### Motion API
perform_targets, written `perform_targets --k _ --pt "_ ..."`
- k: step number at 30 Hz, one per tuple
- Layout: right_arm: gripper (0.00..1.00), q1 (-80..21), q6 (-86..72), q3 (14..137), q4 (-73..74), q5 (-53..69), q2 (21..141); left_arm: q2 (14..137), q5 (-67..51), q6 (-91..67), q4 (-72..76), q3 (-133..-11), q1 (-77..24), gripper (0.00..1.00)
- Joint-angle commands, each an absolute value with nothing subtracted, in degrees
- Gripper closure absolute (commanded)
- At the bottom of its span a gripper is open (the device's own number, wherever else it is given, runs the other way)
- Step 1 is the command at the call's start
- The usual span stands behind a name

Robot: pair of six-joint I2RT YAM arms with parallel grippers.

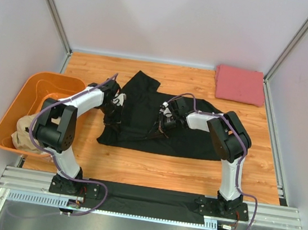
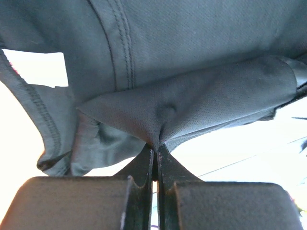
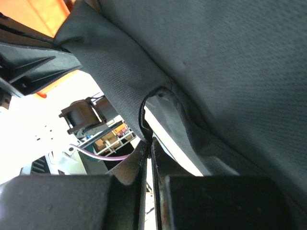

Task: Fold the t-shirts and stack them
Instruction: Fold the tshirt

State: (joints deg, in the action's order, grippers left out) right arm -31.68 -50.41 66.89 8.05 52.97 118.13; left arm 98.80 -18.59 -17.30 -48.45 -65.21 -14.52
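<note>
Your left gripper (image 2: 154,146) and right gripper (image 3: 147,141) are each clamped tight on a fold of the black short-sleeved cloth t-shirt (image 1: 144,105), bunched at their fingertips. You look mid-fold; next, open both grippers and let go of the shirt.

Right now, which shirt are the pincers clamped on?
The black t-shirt mid-table; the pink-red one lies folded far right, the tan one sits in the orange tub.

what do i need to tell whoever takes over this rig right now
Left claw: shut on a pinch of the black t-shirt.
Right claw: shut on the same shirt.
Black shirt lies rumpled mid-table, unfolded.
Done: pinkish-red t-shirt folded at the far right corner.
To do: fold the black one, then the tan t-shirt in the orange tub; stack all.
</note>
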Motion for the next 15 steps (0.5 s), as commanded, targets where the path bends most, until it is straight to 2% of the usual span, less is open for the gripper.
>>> perform_targets --k 1,15 --pt "0.96 -31.4 -47.0 68.2 11.9 52.7 119.6 100.2 -21.3 -17.5 -50.2 -66.2 -13.9 1.0" --pt "0.95 -31.6 -42.2 71.4 19.2 54.2 121.6 102.5 -20.4 -16.9 -52.5 -65.3 -13.4 1.0"
